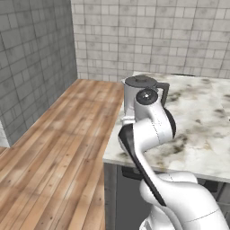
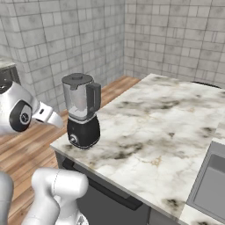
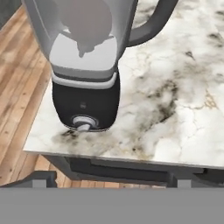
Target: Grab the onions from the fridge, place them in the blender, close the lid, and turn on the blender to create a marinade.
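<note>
1. Our hand (image 3: 109, 183) hangs spread and empty, fingertips low before the worktop (image 3: 175, 113) edge.
2. The blender (image 3: 86, 65) stands just ahead, lid (image 2: 77, 78) on.
3. Its knob (image 3: 83, 123) looks small, stiff, slippery; we judge pinching its rim best.

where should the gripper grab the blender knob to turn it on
Pinch the round silver-rimmed knob on the blender base across its rim, coming straight in from the counter-edge side it faces. It sticks out from the black base, so open fingers can straddle it.

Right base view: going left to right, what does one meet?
Robot arm → blender with its lid on, at the counter's near corner → open marble counter → sink at the right edge.
</note>
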Tool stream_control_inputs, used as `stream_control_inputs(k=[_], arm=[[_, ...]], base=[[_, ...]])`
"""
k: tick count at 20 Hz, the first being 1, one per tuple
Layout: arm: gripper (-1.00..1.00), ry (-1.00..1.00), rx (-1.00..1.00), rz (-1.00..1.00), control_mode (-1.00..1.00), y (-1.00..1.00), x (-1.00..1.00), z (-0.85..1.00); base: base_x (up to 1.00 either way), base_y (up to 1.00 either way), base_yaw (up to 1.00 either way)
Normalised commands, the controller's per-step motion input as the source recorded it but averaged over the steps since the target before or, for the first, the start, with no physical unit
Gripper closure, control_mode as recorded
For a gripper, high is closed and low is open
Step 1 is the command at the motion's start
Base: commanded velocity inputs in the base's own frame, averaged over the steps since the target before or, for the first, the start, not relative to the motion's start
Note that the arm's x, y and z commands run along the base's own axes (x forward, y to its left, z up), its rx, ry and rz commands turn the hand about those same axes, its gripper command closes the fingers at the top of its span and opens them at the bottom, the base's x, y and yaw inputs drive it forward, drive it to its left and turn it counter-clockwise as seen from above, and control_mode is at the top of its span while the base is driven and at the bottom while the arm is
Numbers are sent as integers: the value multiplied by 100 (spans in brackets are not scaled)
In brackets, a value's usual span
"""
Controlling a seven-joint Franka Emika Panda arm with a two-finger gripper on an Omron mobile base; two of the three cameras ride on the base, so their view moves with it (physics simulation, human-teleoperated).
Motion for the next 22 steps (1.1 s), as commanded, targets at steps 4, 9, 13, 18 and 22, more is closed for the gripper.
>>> stream_control_inputs(k=[4,9,13,18,22], arm=[[-100,-1,1,-16,-100,-13,6,-41],[-100,6,0,-11,-100,-7,5,-21],[-100,5,0,0,-100,6,15,0],[-100,2,1,0,-100,1,28,-6],[-100,0,3,0,-100,0,27,-18]], base=[[0,0,0],[0,0,0],[0,0,0],[0,0,0],[0,0,0]])
